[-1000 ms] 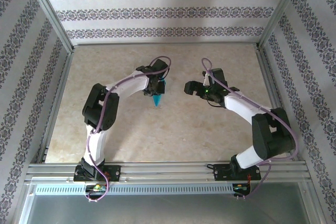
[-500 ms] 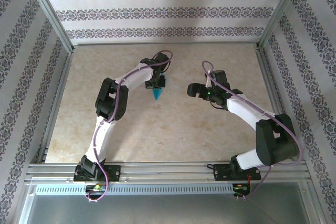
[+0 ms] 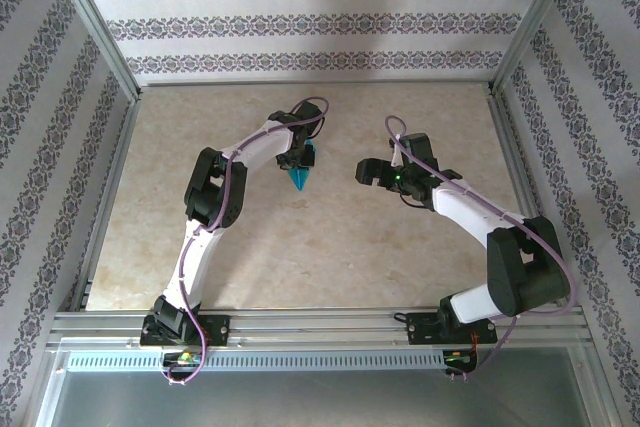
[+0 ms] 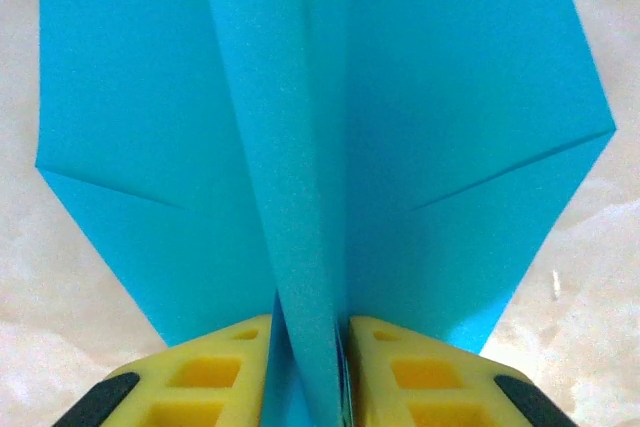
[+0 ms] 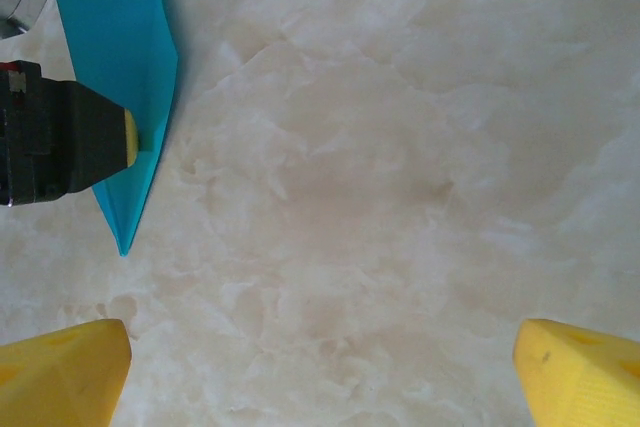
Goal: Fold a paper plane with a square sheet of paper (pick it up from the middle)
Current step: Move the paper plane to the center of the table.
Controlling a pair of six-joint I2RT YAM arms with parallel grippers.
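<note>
In the top view the left gripper (image 3: pixel 298 161) is sitting just above the centre of the frame, a little to the left. It is opening around the paper plane (image 3: pixel 298 180), whose teal point is aiming toward the bottom of the frame over the pale marbled table (image 3: pixel 300 257). In the left wrist view the two yellow fingers (image 4: pixel 215 362) are standing slightly apart at the bottom edge on either side of the plane's central upright fold. The wings are spreading out to either side and filling most of the upper frame, a slanting crease is showing on each wing, and the table is peeking in at the corners. Whether the plane's nose is touching the table or hanging just over it cannot be told. The right gripper (image 3: pixel 366 171) is sitting right of centre in the top view, near the plane but apart from it, and is facing toward it. In the right wrist view its yellow fingertips (image 5: pixel 62 365) are standing wide apart at the lower left and lower right corners, with bare table between them. The plane is appearing in the upper left corner of that view, with the left gripper's dark body and a yellow pad reaching in from the left edge over it, and its sharp tip is pointing down.
</note>
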